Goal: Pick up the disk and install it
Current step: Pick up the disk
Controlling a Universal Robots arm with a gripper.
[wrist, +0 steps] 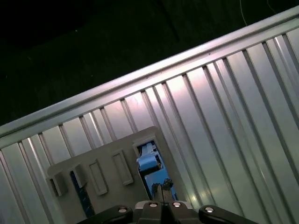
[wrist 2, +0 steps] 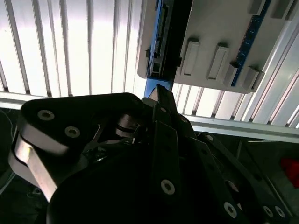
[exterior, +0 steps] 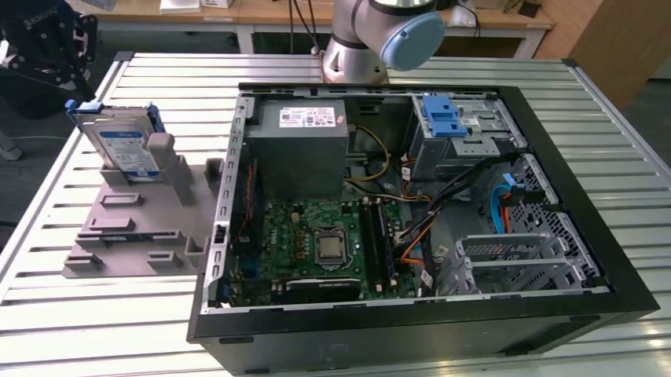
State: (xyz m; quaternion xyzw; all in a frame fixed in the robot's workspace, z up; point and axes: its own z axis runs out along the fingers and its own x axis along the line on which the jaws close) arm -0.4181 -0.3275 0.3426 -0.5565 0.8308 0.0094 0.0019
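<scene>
In the exterior view we see an open case (exterior: pixel 419 316) lying on the slatted table (exterior: pixel 105 314). Inside it, the grey power supply (exterior: pixel 304 153) sits at ten o'clock and the green board (exterior: pixel 314 243) at eight. A drive cage (exterior: pixel 477 133) with a blue latch (exterior: pixel 445 116) on top stands at about one o'clock. Orange and black cables (exterior: pixel 414 236) run between the board and the cage.

At nine o'clock from the case, just beside its wall, stands a grey stand (exterior: pixel 126 228). The disk (exterior: pixel 121 145) sits upright in a slot at the stand's far end, label side facing us, with its blue carrier showing at the upper corners. The claw (exterior: pixel 65 75) hangs in the air at about eleven o'clock from the disk, near it but apart. The arm (exterior: pixel 383 35) rises at twelve o'clock from the case.

In the second wrist view we look along the claw (wrist 2: pixel 159 93) at the disk (wrist 2: pixel 158 60), seen edge on in the stand (wrist 2: pixel 219 28). The claw's tips are drawn together with nothing between them. They point at the disk's blue edge and do not touch it.

In the first wrist view the claw (wrist: pixel 161 187) again shows its tips close together and holding nothing. The disk (wrist: pixel 149 161) lies straight beyond them, in line with the tips and seated in the stand (wrist: pixel 107 172) on the table (wrist: pixel 224 116).
</scene>
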